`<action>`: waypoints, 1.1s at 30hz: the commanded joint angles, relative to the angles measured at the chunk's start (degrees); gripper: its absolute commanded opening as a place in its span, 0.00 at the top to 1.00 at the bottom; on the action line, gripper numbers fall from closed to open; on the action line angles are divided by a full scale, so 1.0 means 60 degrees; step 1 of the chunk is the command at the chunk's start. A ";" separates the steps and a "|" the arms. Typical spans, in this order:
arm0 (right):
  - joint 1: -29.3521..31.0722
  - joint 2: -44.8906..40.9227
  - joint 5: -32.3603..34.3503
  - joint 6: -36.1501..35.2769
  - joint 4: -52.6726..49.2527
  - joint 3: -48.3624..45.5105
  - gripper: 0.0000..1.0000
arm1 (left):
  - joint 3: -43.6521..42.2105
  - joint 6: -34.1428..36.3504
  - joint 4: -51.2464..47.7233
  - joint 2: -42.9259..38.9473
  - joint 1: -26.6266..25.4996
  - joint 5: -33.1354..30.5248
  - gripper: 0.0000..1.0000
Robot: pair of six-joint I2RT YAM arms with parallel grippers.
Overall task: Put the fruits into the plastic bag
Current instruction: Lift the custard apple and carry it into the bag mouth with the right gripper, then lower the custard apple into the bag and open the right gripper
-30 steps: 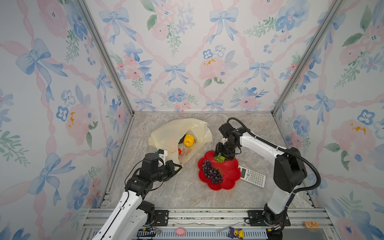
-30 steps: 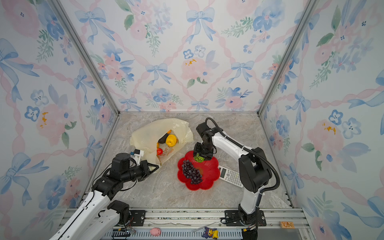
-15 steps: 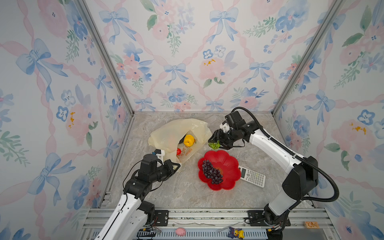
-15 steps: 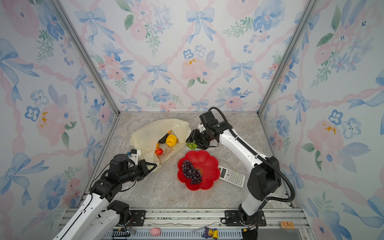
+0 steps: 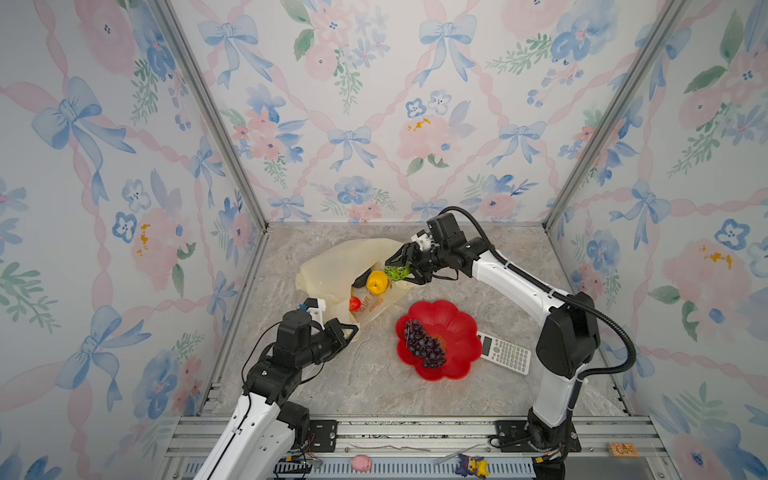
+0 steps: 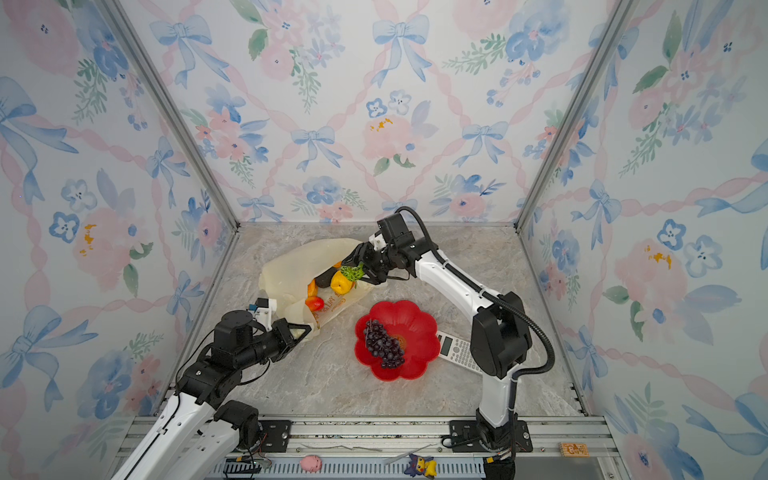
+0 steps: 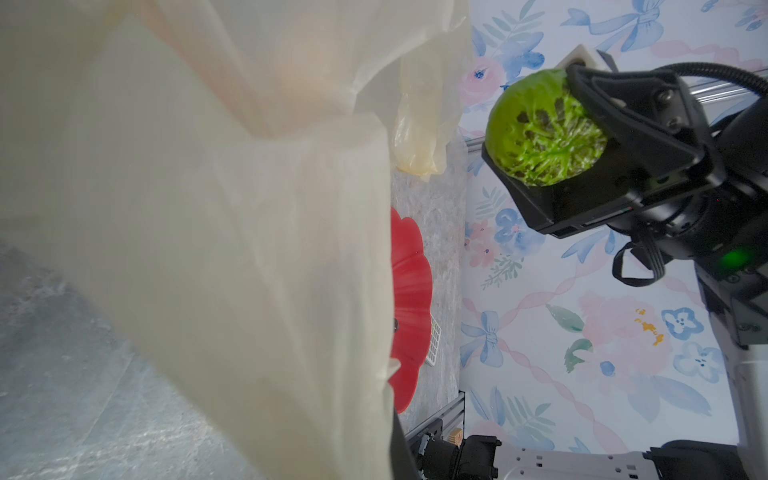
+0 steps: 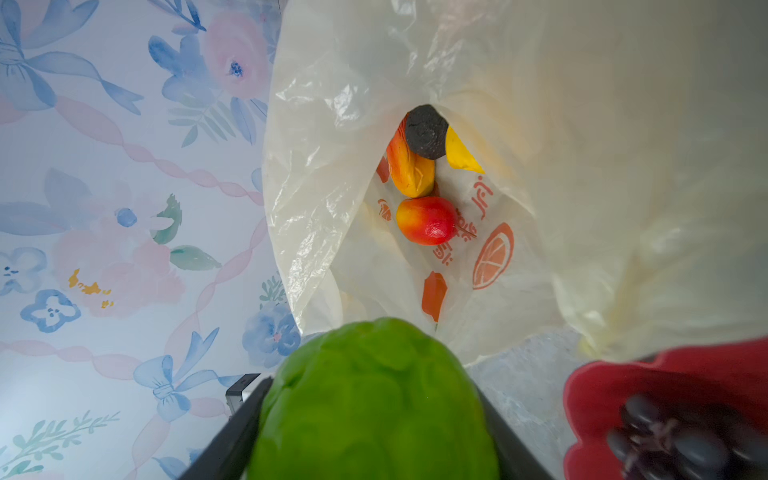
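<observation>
The pale-yellow plastic bag (image 5: 340,266) (image 6: 303,266) lies open on the table. My left gripper (image 5: 350,331) (image 6: 302,331) is shut on its near edge and holds the mouth up. My right gripper (image 5: 397,272) (image 6: 352,273) is shut on the green ball (image 7: 536,137) (image 8: 374,399), which hangs at the bag's mouth. Inside lie a yellow lumpy fruit (image 5: 377,282), a dark avocado (image 8: 426,131), a red-yellow mango (image 8: 409,166) and a red fruit (image 8: 426,220). The purple grape bunch (image 5: 424,343) rests in the red dish (image 5: 457,328).
A calculator (image 5: 505,353) lies right of the dish, partly under its rim. Floral walls close in the left, back and right sides. A metal rail (image 5: 395,432) runs along the front, with small toys on it.
My right gripper has lifted the green ball out of the red dish and carried it left and back to the bag's mouth. The left gripper has kept its hold on the bag.
</observation>
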 commanded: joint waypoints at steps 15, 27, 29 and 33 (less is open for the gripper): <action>0.0931 0.1893 -0.0485 0.0452 0.0515 0.0947 0.51 | 0.0168 0.0306 -0.0120 0.0189 0.0077 -0.0083 1.00; 0.1235 0.3065 -0.0616 0.0694 0.0616 0.1785 0.51 | 0.0152 0.0306 -0.0119 0.0189 0.0076 -0.0112 1.00; 0.1234 0.3259 -0.0626 0.0707 0.0593 0.1940 0.50 | 0.0130 0.0295 -0.0121 0.0189 0.0074 -0.0112 1.00; 0.1222 0.3649 -0.0601 0.0806 0.0673 0.2241 0.49 | 0.0114 0.0292 -0.0119 0.0189 0.0078 -0.0127 1.00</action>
